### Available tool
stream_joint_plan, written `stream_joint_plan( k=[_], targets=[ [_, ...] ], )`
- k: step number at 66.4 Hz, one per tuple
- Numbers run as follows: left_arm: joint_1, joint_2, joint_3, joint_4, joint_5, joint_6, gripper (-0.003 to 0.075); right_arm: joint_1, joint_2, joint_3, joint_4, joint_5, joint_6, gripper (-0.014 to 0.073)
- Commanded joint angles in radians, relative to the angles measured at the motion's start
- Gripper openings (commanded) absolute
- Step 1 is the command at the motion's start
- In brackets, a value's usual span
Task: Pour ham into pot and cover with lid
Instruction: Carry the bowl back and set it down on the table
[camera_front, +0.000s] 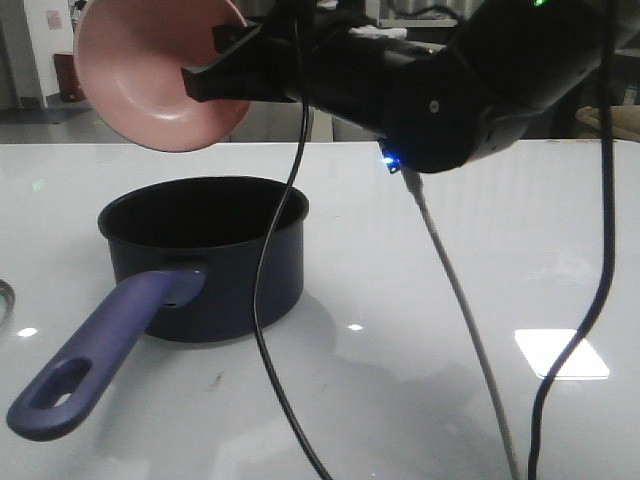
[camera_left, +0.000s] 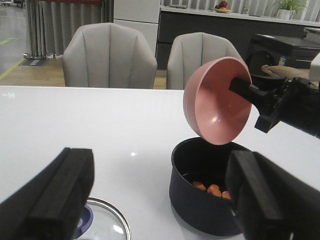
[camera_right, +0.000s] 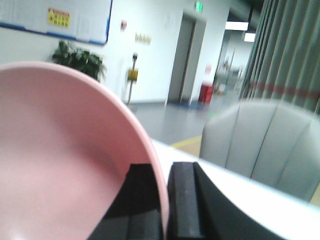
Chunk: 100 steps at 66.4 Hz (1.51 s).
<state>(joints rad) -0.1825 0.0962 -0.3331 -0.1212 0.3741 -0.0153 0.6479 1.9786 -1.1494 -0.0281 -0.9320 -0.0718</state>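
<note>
Right tool (camera_front: 200, 78), tipped pink bowl (camera_front: 150, 70) above pot (camera_front: 205, 255)

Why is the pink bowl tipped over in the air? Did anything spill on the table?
Nothing looks spilled. The right gripper pinches the pink bowl's rim and holds it tipped on its side above the pot. The bowl looks empty, and the ham lies inside the pot. The lid still lies on the table.

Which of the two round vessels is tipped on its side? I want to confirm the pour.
The pink bowl, held by its rim in the right gripper above the pot. The pot sits upright on the table with the ham inside.
</note>
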Motion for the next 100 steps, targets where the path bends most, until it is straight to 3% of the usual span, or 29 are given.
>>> stream_joint_plan(
  k=[1,8,27,41,54,72,87,93,100],
  targets=[
    [-0.006,0.009,-0.028,-0.012,-0.079,0.002,0.0572,-0.001,-0.130,-0.023,0.015,0.156,0.051,0.0139],
    [-0.006,0.009,-0.028,-0.012,-0.079,0.002,0.0572,-0.002,-0.204,-0.023,0.028,0.359,0.051,0.0139],
    [-0.006,0.009,-0.028,-0.012,-0.079,0.002,0.0572,-0.032,-0.360,-0.023,0.036,0.723,0.051,0.0139],
    [-0.006,0.009,-0.028,-0.012,-0.079,0.002,0.0572,-0.155,-0.401,-0.023,0.163,0.975,0.052,0.0139],
    [-0.006,0.009,-0.028,-0.012,-0.079,0.002,0.0572,-0.299,-0.396,-0.023,0.198,1.191,0.052,0.0139],
    [-0.006,0.009,-0.028,-0.012,-0.079,0.002,0.0572,-0.449,-0.317,-0.023,0.209,1.341,0.052,0.0139],
    [-0.006,0.009,-0.028,-0.012,-0.079,0.002,0.0572,-0.504,-0.225,-0.023,0.239,1.390,0.052,0.0147],
    [-0.006,0.009,-0.028,-0.012,-0.079,0.002,0.0572,-0.505,-0.198,-0.025,0.240,1.394,0.052,0.0185],
    [-0.006,0.009,-0.028,-0.012,-0.079,0.002,0.0572,-0.505,-0.166,-0.050,0.239,1.425,0.052,0.0287]
  ],
)
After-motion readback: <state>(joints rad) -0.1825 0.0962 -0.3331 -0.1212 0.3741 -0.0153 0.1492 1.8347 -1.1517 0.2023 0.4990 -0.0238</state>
